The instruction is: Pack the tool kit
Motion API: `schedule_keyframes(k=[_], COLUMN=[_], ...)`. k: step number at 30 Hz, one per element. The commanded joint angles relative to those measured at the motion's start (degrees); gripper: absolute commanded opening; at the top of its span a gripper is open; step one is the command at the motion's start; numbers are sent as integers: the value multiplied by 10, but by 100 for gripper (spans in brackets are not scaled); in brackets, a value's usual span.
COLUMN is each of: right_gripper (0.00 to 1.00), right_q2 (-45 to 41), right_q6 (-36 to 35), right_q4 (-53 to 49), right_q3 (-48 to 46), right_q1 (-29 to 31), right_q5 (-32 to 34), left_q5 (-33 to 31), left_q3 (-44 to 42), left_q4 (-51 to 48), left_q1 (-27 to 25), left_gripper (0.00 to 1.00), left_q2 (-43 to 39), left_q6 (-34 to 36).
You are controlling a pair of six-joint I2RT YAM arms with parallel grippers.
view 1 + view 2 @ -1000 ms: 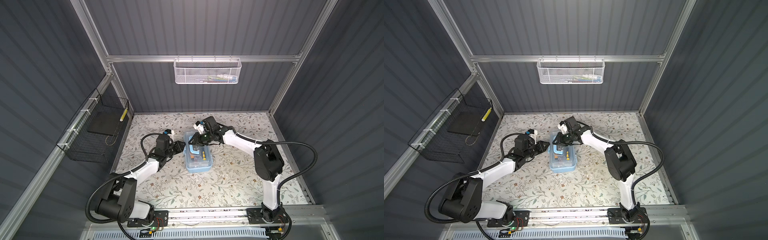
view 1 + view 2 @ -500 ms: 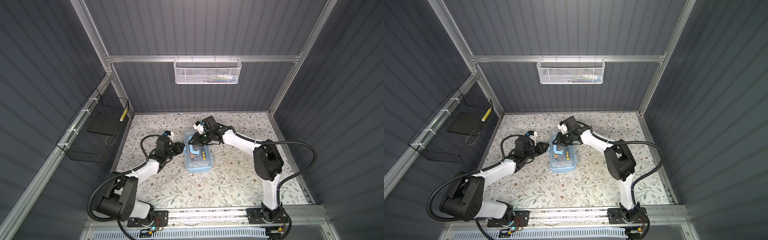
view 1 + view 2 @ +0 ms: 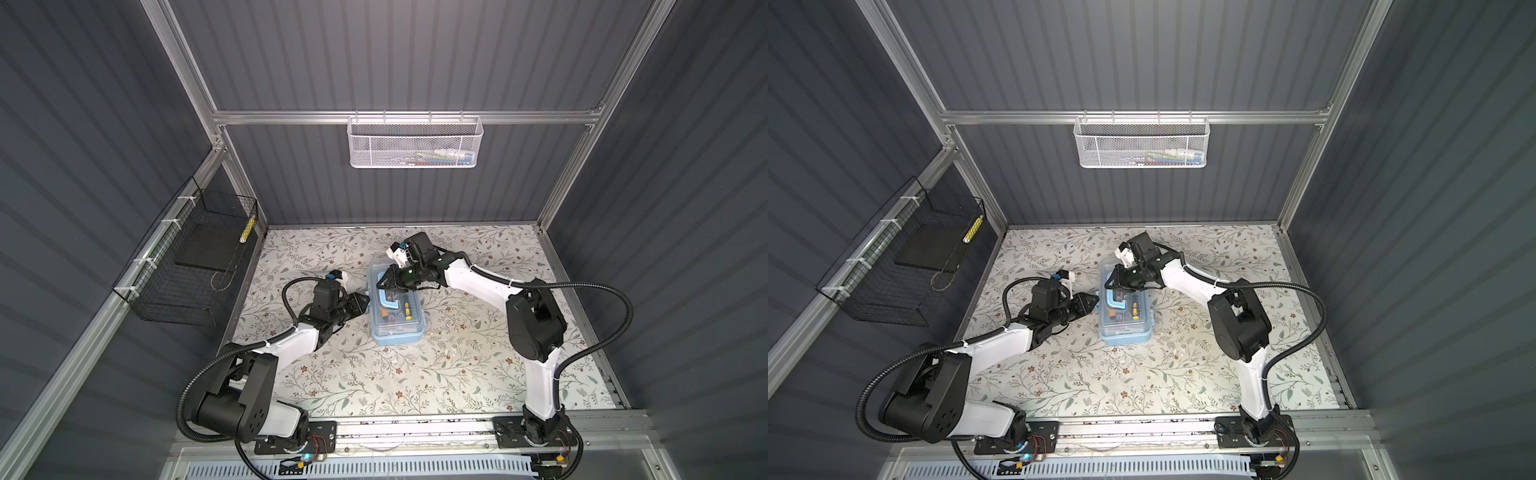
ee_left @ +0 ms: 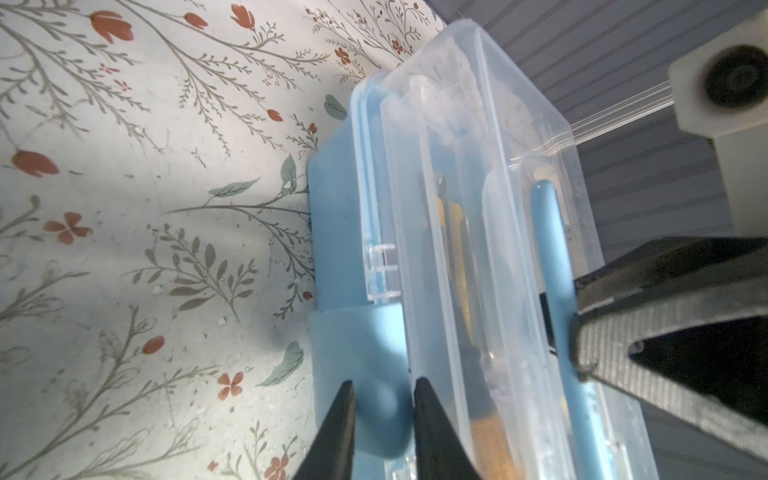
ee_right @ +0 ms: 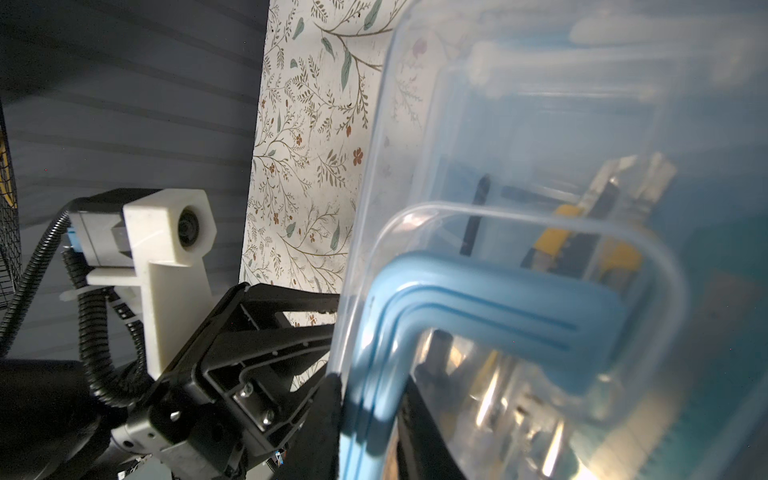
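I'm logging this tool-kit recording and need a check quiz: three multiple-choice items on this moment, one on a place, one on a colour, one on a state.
1. Where is the left gripper? A. At the blue latch on the box's side. B. Raised high above the box. C. Parked by its base.
2. What colour is the handle? A. Yellow. B. Blue. C. Black.
3. How is the clear lid? A. Down on the box. B. Lying beside it. C. Standing upright, open.
Key: 1 A, its fingers flank the latch in the left wrist view; 2 B, plainly blue in the right wrist view; 3 A, it covers the tools in both top views.
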Motion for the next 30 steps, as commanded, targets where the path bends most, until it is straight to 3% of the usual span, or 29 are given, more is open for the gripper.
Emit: schedule_keyframes(k=[1, 17, 22, 30], right_gripper=[25, 25, 25, 25], right_q2=[44, 64, 65, 62], right_q6=[-22, -22, -14, 5], right_q4=[-21, -21, -3, 26], right_q3=[1, 2, -17, -45], right_q1=[8, 8, 9, 12], right_q5=[13, -2, -9, -36], left_q5=[14, 53, 55, 36], left_q3=[-6, -18, -57, -113], left_q4=[9, 72, 141, 254], left_q1=[-3, -6, -26, -54], left_gripper=[27, 15, 26, 28], left_q2=[5, 40, 55, 61], left_q6=[0, -22, -61, -117])
